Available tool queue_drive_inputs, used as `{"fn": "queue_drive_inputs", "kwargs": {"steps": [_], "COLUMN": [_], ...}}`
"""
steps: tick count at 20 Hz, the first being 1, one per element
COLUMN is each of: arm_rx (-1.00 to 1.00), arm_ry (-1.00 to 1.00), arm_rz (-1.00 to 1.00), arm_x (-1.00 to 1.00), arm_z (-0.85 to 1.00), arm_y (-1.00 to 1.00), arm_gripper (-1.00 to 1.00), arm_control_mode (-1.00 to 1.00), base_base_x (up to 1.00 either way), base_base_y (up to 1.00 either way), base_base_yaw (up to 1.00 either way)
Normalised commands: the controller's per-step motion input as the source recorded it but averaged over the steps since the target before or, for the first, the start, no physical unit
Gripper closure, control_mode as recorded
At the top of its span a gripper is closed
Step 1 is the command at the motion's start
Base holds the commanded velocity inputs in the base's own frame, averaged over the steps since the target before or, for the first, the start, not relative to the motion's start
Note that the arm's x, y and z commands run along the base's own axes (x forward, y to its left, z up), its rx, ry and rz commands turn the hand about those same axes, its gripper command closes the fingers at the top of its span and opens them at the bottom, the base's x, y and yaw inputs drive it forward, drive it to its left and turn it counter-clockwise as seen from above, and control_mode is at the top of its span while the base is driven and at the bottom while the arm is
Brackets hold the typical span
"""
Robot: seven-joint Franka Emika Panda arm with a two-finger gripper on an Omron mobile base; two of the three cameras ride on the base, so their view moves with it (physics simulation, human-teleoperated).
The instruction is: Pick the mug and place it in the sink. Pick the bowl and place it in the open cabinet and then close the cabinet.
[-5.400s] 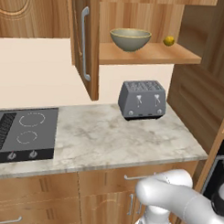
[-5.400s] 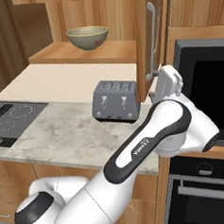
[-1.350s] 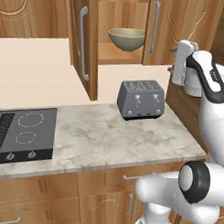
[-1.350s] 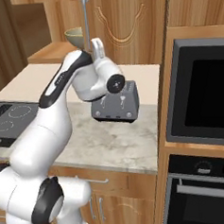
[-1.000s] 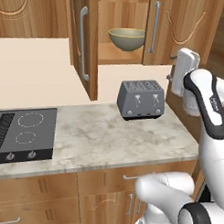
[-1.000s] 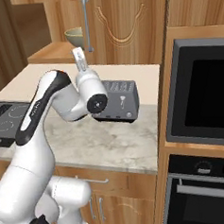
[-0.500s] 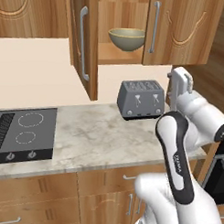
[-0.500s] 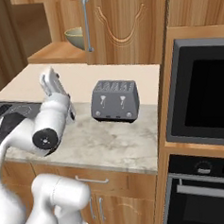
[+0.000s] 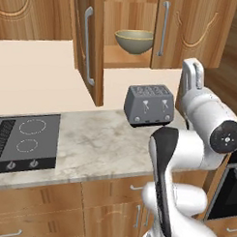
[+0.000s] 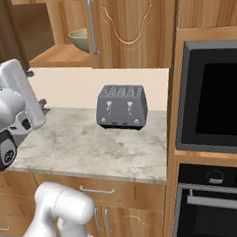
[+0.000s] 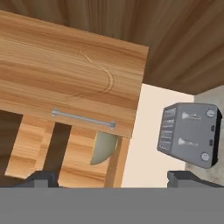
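The olive-beige bowl [image 9: 134,41] sits on the shelf inside the brown wall cabinet [image 9: 201,26], seen through the gap between its doors. The left door [image 9: 87,49] stands swung out; the right door [image 9: 191,31] is almost shut. My gripper [image 9: 192,77] hangs away from the cabinet, above the counter's right end beside the toaster, open and empty. In the right base view the gripper [image 10: 38,92] is at the far left, with the bowl [image 10: 79,39] behind the door edge. The hand view shows my gripper [image 11: 113,179] wide apart below the bowl [image 11: 104,148]. Mug and sink are out of view.
A grey toaster [image 9: 149,104] stands on the marble counter [image 9: 100,144] under the cabinet. A black cooktop [image 9: 22,146] lies at the counter's left. A built-in oven [image 10: 214,103] fills the tall unit on the right.
The hand has pulled back from the right cabinet door toward the base. The right door has swung almost shut; the left door, bowl and toaster have not moved.
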Motion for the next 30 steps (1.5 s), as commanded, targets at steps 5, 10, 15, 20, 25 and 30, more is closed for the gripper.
{"fn": "queue_drive_inputs", "kwargs": {"steps": [5,10,15,20,25,30], "arm_rx": [0.06,0.16,0.07,0.01,0.00,0.00], "arm_ry": [0.02,0.12,0.03,0.00,0.00,-0.03], "arm_rz": [-0.09,0.00,0.00,0.00,-0.01,-0.12], "arm_x": [-0.64,-0.13,0.00,0.00,0.00,0.23], "arm_z": [0.06,-0.09,-0.16,-0.14,-0.11,-0.10], "arm_y": [0.53,0.70,0.83,0.84,0.67,0.58], "arm_gripper": [-1.00,-1.00,-1.00,-1.00,-1.00,-1.00], "arm_control_mode": [-1.00,-1.00,-1.00,-1.00,-1.00,-1.00], "base_base_x": [0.00,0.00,0.00,0.00,0.00,0.00], "base_base_y": [0.00,0.00,0.00,0.00,0.00,0.00], "base_base_yaw": [0.00,0.00,0.00,0.00,0.00,0.00]}}
